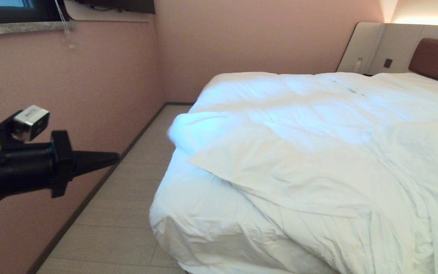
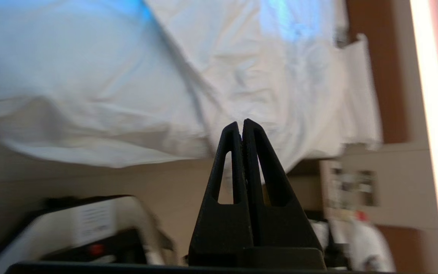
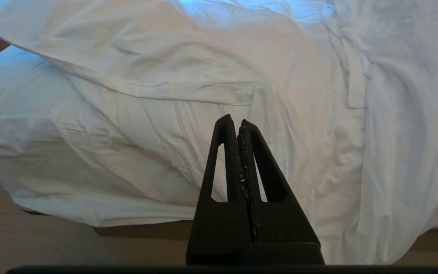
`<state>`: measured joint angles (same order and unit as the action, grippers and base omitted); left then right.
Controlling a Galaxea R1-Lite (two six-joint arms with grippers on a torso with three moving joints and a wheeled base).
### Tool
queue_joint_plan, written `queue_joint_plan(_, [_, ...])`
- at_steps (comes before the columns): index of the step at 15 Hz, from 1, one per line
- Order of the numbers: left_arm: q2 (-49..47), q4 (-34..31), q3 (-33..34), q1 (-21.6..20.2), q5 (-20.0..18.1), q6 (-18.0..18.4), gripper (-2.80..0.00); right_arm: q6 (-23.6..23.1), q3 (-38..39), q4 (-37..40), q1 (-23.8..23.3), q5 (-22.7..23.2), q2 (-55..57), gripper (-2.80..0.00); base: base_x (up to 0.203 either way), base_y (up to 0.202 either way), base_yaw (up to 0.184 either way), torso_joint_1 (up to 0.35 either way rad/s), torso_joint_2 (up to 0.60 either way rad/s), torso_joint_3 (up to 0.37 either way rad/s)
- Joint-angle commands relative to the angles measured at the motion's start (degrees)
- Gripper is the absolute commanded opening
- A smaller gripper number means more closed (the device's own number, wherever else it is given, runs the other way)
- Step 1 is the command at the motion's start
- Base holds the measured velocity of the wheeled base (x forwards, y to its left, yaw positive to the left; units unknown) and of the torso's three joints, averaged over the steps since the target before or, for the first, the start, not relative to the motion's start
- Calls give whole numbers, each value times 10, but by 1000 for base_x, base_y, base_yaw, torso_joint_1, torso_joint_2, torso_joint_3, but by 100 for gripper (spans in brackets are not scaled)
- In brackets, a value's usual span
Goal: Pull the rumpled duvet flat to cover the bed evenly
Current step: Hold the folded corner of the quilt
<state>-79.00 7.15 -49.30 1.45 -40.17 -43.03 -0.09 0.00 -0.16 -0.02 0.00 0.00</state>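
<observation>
The white duvet [image 1: 299, 160] lies rumpled over the bed [image 1: 188, 236], with a folded-back flap near the foot corner and creases running toward the headboard. It also fills the right wrist view as the duvet [image 3: 173, 76] hanging over the mattress edge. My left gripper [image 1: 117, 156] is raised at the left, over the floor and apart from the bed, pointing toward it, shut and empty. In its own view the left gripper [image 2: 240, 122] faces the duvet [image 2: 89, 83]. My right gripper [image 3: 235, 121] is shut and empty, held short of the draped duvet.
A pink wall [image 1: 70, 95] runs close along the bed's left side, leaving a narrow strip of tiled floor [image 1: 127, 205]. The brown headboard [image 1: 437, 59] and a beige panel [image 1: 375, 47] stand at the far right. A window sill [image 1: 21, 27] is at upper left.
</observation>
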Motion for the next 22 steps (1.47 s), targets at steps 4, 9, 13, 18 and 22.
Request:
queue_joint_plan(4, [-259,89,-142,28,-72,-138,-280,0,0,0,0,0,0,-280,0,0,0,0,0,0])
queue_joint_plan(9, [-376,124,-242,38,-97,-209,-280,0,0,0,0,0,0,-280,0,0,0,0,0,0])
queue_joint_plan(13, [-434,131,-262,51,-92,-200,-280,0,0,0,0,0,0,-280,0,0,0,0,0,0])
queue_joint_plan(18, [-462,160,-268,81,-87,-188,-280,0,0,0,0,0,0,-280,0,0,0,0,0,0])
queue_joint_plan(22, [-478,207,-261,84,-86,-191,0,0,0,0,0,0,0,-280,0,0,0,0,0,0])
